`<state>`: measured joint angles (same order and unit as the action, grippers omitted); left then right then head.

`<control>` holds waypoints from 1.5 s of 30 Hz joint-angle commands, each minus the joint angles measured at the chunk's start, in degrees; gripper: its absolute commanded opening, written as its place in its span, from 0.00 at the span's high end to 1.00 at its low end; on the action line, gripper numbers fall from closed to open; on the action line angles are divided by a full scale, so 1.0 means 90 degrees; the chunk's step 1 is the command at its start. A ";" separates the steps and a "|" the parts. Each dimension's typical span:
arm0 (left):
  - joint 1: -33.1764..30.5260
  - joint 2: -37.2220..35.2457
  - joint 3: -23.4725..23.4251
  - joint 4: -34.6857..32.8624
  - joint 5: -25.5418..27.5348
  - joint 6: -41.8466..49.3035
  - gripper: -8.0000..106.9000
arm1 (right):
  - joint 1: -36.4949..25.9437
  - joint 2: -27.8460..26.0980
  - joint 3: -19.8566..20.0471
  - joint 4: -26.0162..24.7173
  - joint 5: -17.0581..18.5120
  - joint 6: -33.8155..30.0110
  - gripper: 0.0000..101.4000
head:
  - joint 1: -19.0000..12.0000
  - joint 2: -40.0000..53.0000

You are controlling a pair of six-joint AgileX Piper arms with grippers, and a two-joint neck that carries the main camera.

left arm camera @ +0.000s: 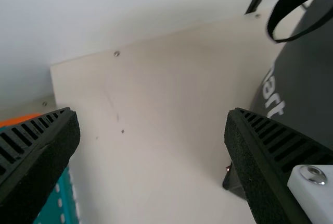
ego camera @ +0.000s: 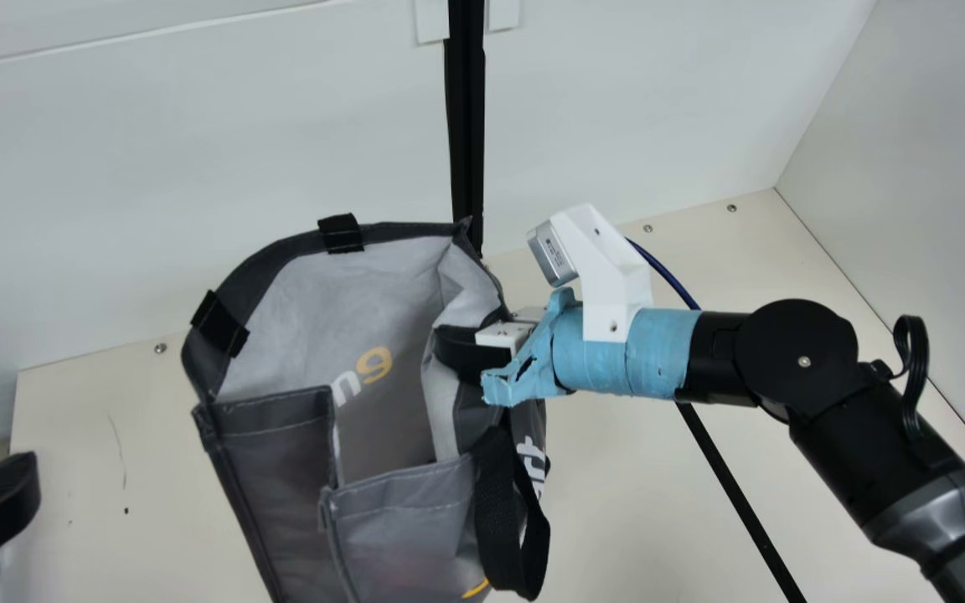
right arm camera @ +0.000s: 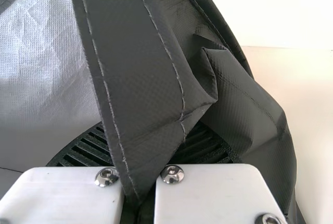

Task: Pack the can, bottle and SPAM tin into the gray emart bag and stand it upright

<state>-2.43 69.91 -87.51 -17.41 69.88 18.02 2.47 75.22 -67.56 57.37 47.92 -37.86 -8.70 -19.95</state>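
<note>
1. Main view: the gray fabric emart bag (ego camera: 269,469) gapes open on the cream table (ego camera: 633,502); the blue-taped right gripper (ego camera: 451,343) is clenched on its side.
2. Left wrist view: the black ribbed left gripper (left arm camera: 153,112) is released, spread wide near the bag.
3. Right wrist view: tugging the pinched, crumpled rim (right arm camera: 140,83) could tip the bag.

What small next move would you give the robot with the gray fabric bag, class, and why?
Perhaps bring the black ribbed left pincer to the gray fabric bag and steady its free left rim: that pincer is open and empty, while the blue-taped right pincer grips only the opposite side.
</note>
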 commanded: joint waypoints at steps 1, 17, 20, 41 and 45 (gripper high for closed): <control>-0.0112 -0.0008 0.0116 0.0751 0.0003 -0.0414 0.15 | 0.0000 0.0000 0.0000 0.0000 0.0000 0.0000 1.00 | -0.0144 -0.0005; -0.0228 -0.0004 0.0261 0.1103 0.0015 -0.0678 0.15 | 0.0011 -0.0147 0.0051 -0.0120 0.0019 0.0129 1.00 | -0.0144 -0.0005; -0.0228 -0.0004 0.0261 0.1103 0.0015 -0.0678 0.15 | -0.0057 -0.0179 -0.0009 -0.0317 0.0056 0.0207 1.00 | -0.0144 -0.0005; -0.0228 -0.0004 0.0261 0.1103 0.0015 -0.0678 0.15 | -0.0662 -0.0284 -0.0653 -0.2225 0.0259 0.1157 1.00 | -0.0144 -0.0005; -0.0228 -0.0004 0.0261 0.1103 0.0015 -0.0678 0.15 | -0.0768 -0.0289 -0.0790 -0.2525 0.0274 0.1352 1.00 | -0.0144 -0.0005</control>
<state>-4.48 69.87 -85.16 -7.48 70.01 11.92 -4.28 72.64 -74.44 35.53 50.66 -26.05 -8.70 -19.86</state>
